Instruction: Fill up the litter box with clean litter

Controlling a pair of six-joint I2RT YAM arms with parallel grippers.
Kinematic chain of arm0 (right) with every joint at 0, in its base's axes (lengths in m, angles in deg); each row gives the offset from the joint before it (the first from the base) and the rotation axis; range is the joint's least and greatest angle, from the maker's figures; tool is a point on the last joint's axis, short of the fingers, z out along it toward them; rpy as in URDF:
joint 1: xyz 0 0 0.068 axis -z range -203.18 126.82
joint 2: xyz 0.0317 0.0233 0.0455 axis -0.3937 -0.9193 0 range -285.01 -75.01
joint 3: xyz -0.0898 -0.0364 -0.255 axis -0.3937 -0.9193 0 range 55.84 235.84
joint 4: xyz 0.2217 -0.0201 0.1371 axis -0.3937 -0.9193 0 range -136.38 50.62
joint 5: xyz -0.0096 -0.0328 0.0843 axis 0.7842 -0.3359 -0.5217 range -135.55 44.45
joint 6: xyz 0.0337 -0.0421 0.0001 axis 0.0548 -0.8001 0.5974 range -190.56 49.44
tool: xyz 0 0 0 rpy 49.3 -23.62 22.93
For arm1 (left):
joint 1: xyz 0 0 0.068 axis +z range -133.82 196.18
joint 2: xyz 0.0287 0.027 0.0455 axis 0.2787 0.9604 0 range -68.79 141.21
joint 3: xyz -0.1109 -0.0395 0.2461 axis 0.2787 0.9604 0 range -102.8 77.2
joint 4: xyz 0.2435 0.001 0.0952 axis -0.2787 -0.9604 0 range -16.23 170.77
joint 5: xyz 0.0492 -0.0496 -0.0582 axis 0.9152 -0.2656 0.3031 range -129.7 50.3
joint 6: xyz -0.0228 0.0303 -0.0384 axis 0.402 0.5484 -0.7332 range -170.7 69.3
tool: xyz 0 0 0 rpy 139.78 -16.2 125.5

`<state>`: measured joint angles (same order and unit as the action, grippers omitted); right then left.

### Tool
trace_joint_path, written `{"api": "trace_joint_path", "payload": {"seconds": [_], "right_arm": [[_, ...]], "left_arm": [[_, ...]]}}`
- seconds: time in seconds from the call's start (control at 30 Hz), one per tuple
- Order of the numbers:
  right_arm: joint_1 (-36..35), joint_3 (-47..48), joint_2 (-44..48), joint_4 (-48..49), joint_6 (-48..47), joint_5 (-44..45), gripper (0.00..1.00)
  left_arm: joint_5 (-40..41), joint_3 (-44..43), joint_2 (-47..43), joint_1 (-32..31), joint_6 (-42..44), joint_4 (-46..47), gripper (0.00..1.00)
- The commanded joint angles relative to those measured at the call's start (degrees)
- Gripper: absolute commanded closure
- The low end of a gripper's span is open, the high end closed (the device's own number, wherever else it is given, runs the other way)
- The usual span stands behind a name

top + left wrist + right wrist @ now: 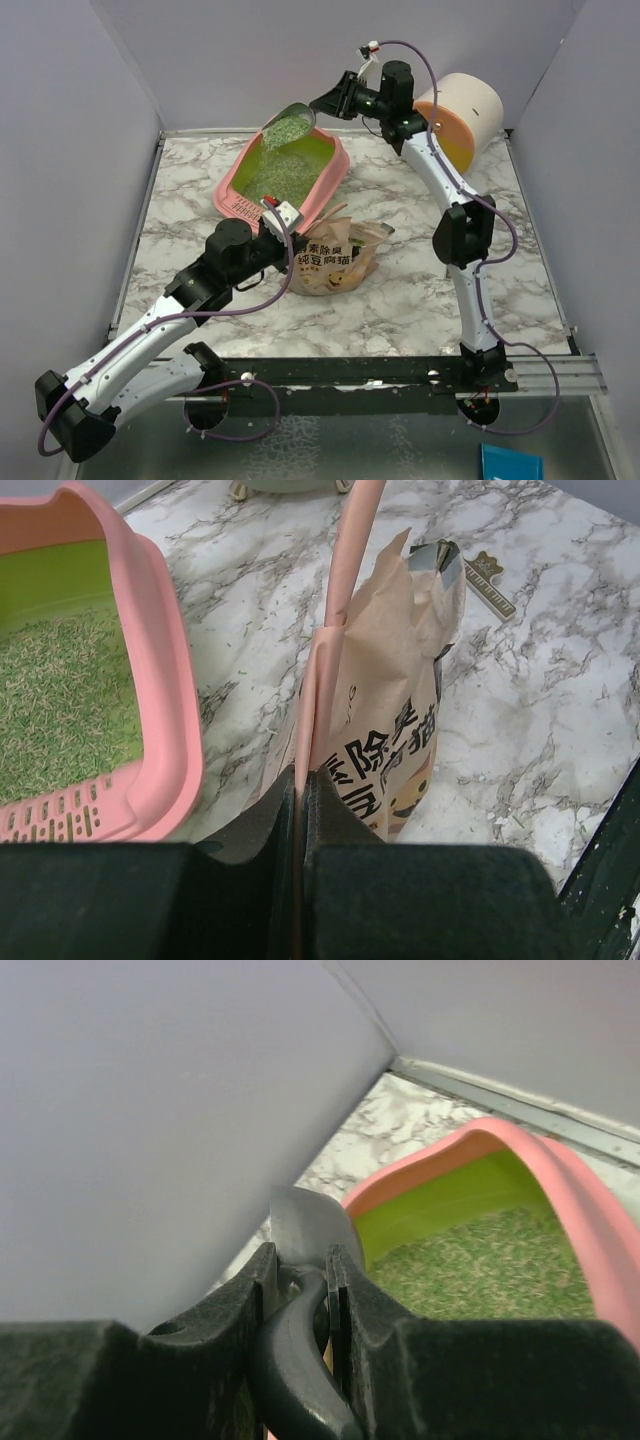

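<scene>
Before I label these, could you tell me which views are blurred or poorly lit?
Top external: even light, sharp, only the pouring scoop slightly soft. Left wrist: pouch crisp, fingers dark. Right wrist: soft throughout, litter box rim blurred.

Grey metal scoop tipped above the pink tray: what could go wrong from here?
1. The grey metal scoop, in the right gripper, pours at the far corner of the pink plastic litter box; pale green granules may clear the rim onto the marble table.
2. The left gripper pinches only a thin edge of the beige printed pouch; it could slip and tip.
</scene>
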<state>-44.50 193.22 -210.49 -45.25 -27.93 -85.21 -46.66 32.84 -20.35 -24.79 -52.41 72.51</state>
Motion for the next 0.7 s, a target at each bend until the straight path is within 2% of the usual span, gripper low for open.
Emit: {"api": "trace_joint_path", "payload": {"seconds": [0.0, 0.47, 0.67], "right_arm": [[-1.74, 1.53, 1.5, -3.36, -12.9, 8.4, 0.99], [-4.07, -1.37, 10.9, -12.06, -31.29, 26.64, 0.99], [-4.92, -2.27, 14.08, -14.37, -38.42, 29.52, 0.99]], "left_arm": [[-0.06, -2.2, -1.84, 0.06, 0.58, 0.56, 1.0], [0.02, -1.17, -2.26, 0.03, 0.37, 0.6, 1.0], [0.63, -0.98, -2.04, 0.07, 0.69, 0.32, 1.0]]}}
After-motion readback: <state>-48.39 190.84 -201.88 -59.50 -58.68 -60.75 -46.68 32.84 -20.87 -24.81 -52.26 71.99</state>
